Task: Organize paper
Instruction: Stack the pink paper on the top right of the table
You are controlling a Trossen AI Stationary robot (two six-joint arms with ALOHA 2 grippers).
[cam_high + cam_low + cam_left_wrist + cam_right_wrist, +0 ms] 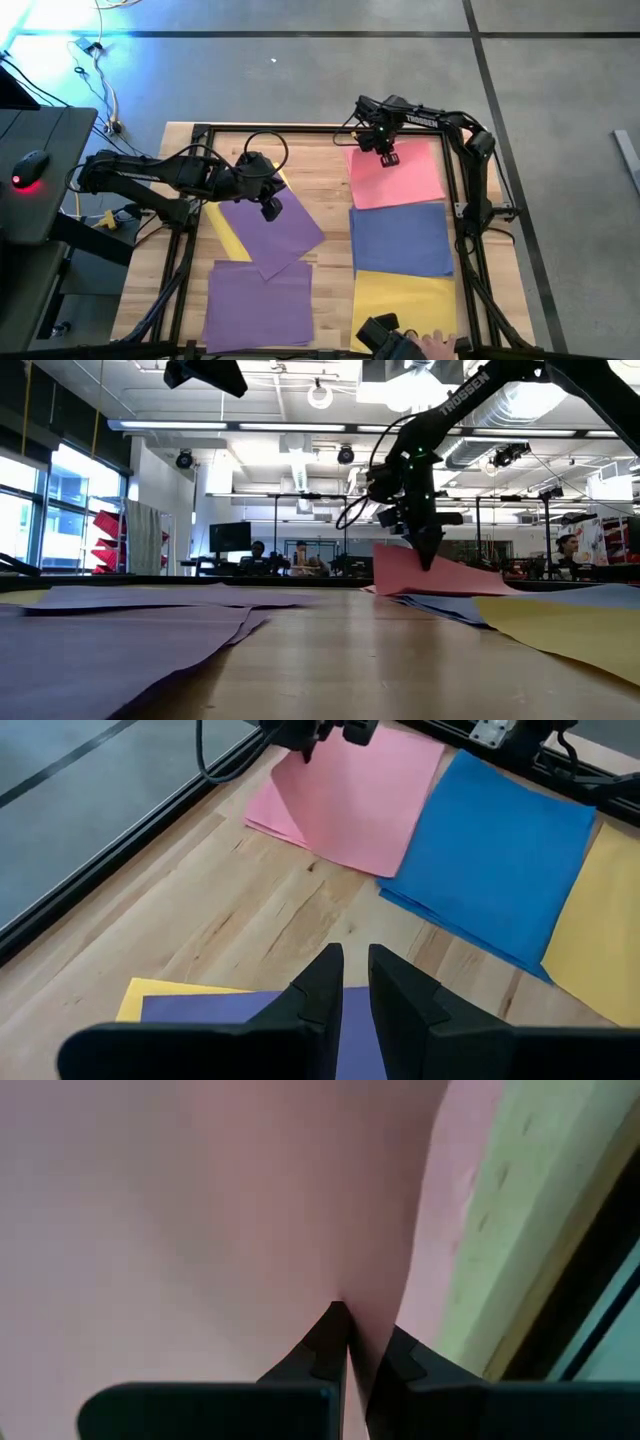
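So the right gripper (pixel 388 158) is pinched shut on the pink sheet (pixel 400 175), gripping its edge at about 10 o'clock on that sheet and lifting it off the table (pixel 330 190). The left gripper (pixel 270 208) sits over the loose purple sheet (pixel 275 232), fingers nearly together with nothing between them. Progress-wise I'd say roughly halfway: pink, blue sheet (pixel 402 238) and yellow sheet (pixel 405 305) line up along the 3 o'clock side, while the purples and a yellow strip (pixel 226 232) at 9 o'clock are still crooked.
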